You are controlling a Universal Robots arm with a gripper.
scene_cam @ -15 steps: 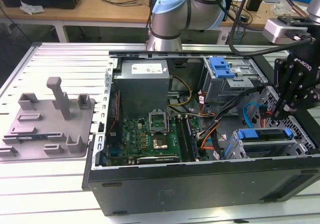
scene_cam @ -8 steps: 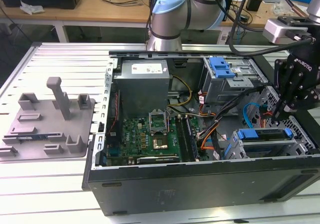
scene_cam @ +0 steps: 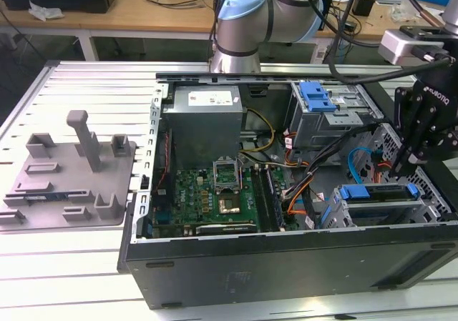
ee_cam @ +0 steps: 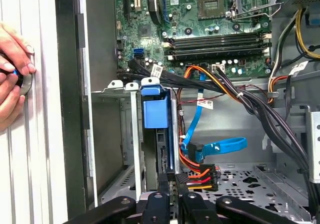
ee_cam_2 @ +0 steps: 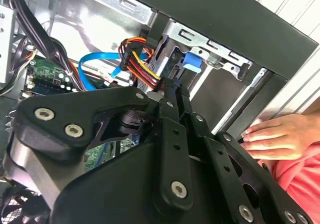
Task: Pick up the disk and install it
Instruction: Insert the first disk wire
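The disk, silver with a blue plastic carrier, lies in the metal drive cage at the case's front corner, on the exterior view's right. In the first wrist view the disk stands edge-on in that cage, its blue tab facing the motherboard. My gripper hangs just above the disk. Its black fingers are almost closed, a small gap apart, with nothing visible between them. In the first wrist view the gripper sits at the disk's cable end. I cannot tell whether it touches the disk.
A bright blue latch tops the upper bay. Orange, red and blue cables crowd beside the cage. The motherboard fills the case's middle. A grey tray with posts lies at the exterior view's left. A person's hand rests beside the case.
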